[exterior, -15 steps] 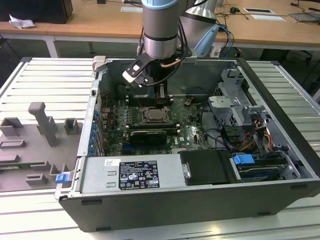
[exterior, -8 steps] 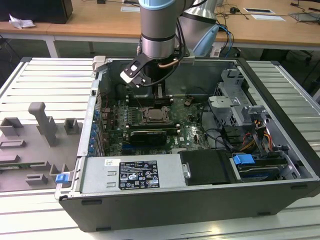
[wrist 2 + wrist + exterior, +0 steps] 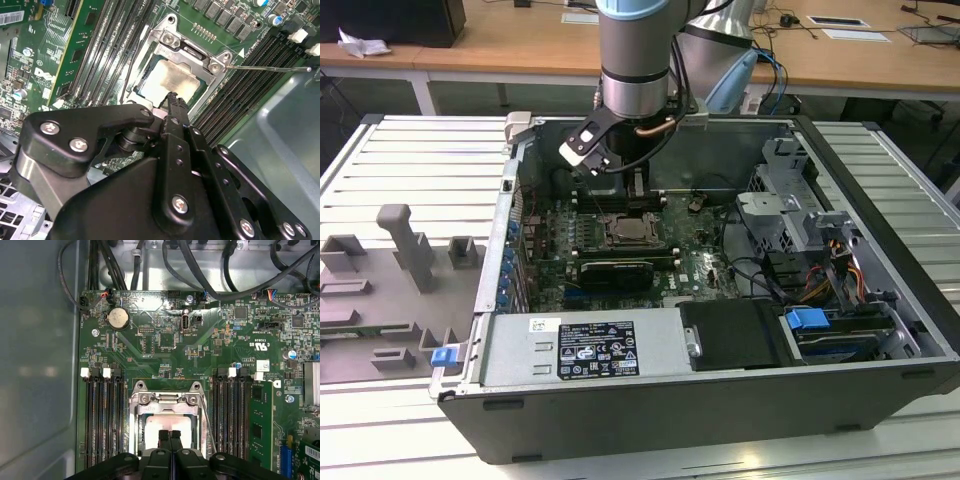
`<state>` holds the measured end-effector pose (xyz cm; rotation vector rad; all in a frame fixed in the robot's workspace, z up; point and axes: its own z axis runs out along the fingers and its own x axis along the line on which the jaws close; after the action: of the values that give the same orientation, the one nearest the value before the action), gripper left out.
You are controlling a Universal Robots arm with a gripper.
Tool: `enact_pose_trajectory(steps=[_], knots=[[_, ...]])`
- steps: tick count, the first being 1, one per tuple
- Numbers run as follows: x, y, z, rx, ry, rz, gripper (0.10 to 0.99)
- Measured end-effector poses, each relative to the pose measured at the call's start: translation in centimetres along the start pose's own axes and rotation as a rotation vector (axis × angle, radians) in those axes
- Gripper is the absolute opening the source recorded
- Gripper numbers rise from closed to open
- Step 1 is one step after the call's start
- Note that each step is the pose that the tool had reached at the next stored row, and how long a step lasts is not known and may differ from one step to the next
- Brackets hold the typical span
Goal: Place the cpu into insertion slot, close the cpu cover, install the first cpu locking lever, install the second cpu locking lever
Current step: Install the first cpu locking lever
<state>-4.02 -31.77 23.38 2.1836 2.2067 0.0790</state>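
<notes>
Quick status from my remote seat: the arm (image 3: 635,60) is reaching down into the open PC case (image 3: 720,420), parked over the back part of the motherboard (image 3: 150,340).

In the first wrist view the gripper (image 3: 170,434) has both fingers pressed together, nothing between them afaict. The tips hang right above the cpu (image 3: 154,425), and I can't tell if they touch it.

The cpu is sitting in the insertion slot (image 3: 141,89), pale metal top facing up, flat and square to the socket.

The cpu cover (image 3: 167,399) looks folded down around it. The frame lies on all sides w/ the chip top showing thru the window.

One locking lever (image 3: 265,68) is a thin metal rod. In the second wrist view it sticks out from the socket corner across the memory slots (image 3: 100,415), so it's not tucked in along the frame. Can't make out the other lever well enough to say where it is, the gripper body blocks that side.
</notes>
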Motion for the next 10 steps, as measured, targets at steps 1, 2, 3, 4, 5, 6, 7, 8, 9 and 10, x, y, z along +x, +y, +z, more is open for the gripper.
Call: enact_pose_trajectory(steps=[1, 2, 3, 4, 5, 6, 7, 8, 9, 10], knots=[[0.0, 0.0, -0.03, 0.0, -0.0003, 0.0, 0.106], [0.0, 0.0, -0.05, 0.0, -0.0003, 0.0, 0.106], [0.0, 0.01, -0.09, 0.0, -0.0003, 0.0, 0.106], [0.0, 0.01, -0.11, 0.0, -0.0001, 0.0, 0.106], [0.0, 0.01, -0.1, 0.0, 0.0, 0.0, 0.106], [0.0, 0.01, -0.12, 0.0, -0.0003, 0.0, 0.106], [0.0, 0.01, -0.14, 0.0, -0.0003, 0.0, 0.106], [0.0, 0.01, -0.15, 0.0, -0.0002, 0.0, 0.106], [0.0, 0.01, -0.16, 0.0, -0.0002, 0.0, 0.106], [0.0, 0.01, -0.16, 0.0, -0.0002, 0.0, 0.106]])
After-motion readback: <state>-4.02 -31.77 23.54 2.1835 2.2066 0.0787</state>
